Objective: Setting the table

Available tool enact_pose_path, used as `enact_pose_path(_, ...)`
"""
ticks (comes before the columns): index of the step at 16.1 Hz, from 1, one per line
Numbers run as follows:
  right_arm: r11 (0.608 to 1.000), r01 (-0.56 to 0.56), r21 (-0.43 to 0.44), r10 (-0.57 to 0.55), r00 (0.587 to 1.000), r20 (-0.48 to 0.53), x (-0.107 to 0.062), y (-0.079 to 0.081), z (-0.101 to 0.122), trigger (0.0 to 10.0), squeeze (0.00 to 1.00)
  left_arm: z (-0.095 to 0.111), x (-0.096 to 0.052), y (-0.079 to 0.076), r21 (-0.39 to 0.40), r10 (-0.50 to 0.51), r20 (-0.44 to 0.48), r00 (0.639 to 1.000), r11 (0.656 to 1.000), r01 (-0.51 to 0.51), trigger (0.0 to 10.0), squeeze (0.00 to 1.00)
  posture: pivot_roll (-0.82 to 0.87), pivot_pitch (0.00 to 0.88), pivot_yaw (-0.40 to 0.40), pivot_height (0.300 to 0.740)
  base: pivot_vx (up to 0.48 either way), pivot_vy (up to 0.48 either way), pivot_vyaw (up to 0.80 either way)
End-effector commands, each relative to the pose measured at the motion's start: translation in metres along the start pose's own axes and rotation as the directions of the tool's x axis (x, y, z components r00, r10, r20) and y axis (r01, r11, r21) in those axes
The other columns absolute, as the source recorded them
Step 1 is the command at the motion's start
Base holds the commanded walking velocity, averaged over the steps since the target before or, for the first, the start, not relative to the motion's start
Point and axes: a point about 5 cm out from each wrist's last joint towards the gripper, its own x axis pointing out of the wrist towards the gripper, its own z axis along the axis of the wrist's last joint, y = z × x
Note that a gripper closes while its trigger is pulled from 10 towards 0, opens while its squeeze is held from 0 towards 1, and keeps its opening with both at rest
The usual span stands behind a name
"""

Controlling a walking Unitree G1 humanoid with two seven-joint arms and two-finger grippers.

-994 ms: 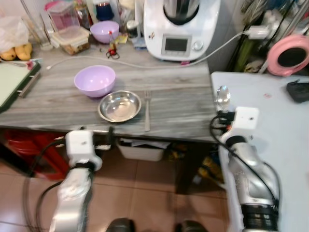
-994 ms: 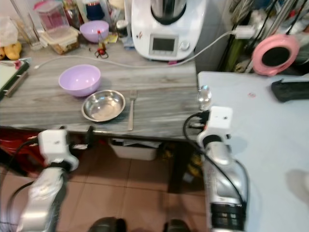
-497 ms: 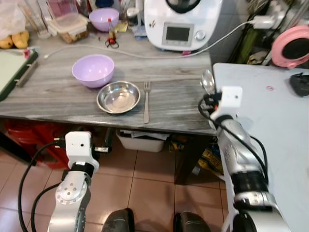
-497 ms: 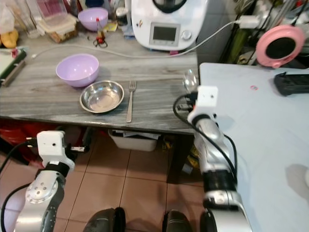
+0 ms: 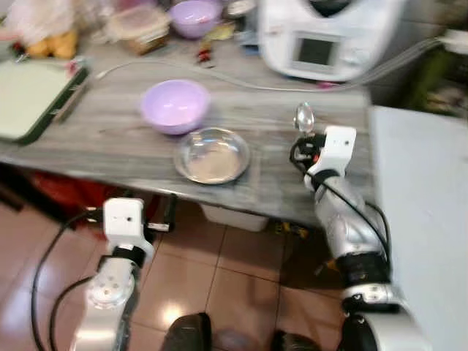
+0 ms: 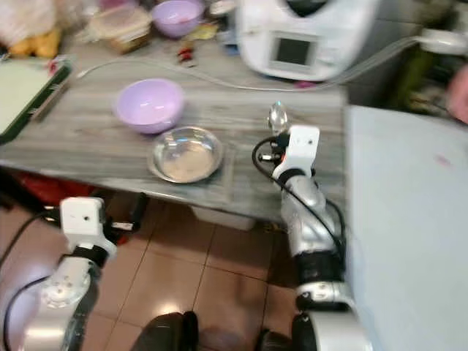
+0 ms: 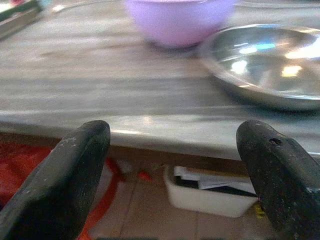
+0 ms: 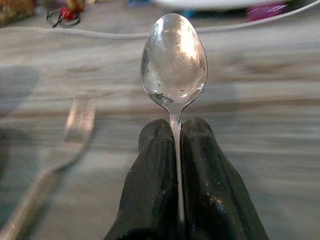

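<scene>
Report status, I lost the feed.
Right gripper shut on spoon, above table. Left gripper open in front of edge. Fork beside steel bowl.

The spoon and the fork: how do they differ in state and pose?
The spoon is clamped between the right gripper fingers, raised over the table; the fork lies free on it. The spoon's bowl points away from the gripper, while the fork lies flat, blurred. Both are silver metal cutlery.
</scene>
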Motion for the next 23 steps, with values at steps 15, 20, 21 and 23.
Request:
enact_pose_path(15, 0.995, 0.08, 0.062, -0.071, 0.988, -0.14, -0.04, 0.001, -0.027, 10.0, 0.0, 0.002, 0.007, -0.005, -0.041, -0.033, 0.017, 0.999, 0.999, 0.033, 10.0, 0.0, 0.02, 0.133, 0.025, 0.74, 0.037, 0.042, 0.0)
enact_pose_path(20, 0.994, 0.041, 0.101, -0.02, 0.98, -0.2, -0.047, 0.017, -0.031, 10.0, 0.0, 0.002, 0.008, -0.008, -0.048, -0.042, 0.018, 0.999, 0.998, 0.043, 10.0, 0.0, 0.02, 0.132, 0.02, 0.74, 0.0, 0.0, 0.0)
enact_pose_path(21, 0.993, 0.038, 0.11, -0.013, 0.974, -0.224, -0.051, 0.018, -0.034, 10.0, 0.0, 0.001, 0.009, -0.009, -0.05, -0.049, 0.018, 0.999, 0.998, 0.049, 10.0, 0.0, 0.01, 0.128, 0.022, 0.74, 0.0, 0.0, 0.0)
enact_pose_path(23, 0.995, 0.016, 0.1, 0.009, 0.968, -0.251, -0.057, 0.019, -0.035, 10.0, 0.0, 0.001, 0.011, -0.01, -0.052, -0.059, 0.019, 0.998, 0.997, 0.06, 10.0, 0.0, 0.01, 0.127, 0.024, 0.74, 0.0, 0.0, 0.0)
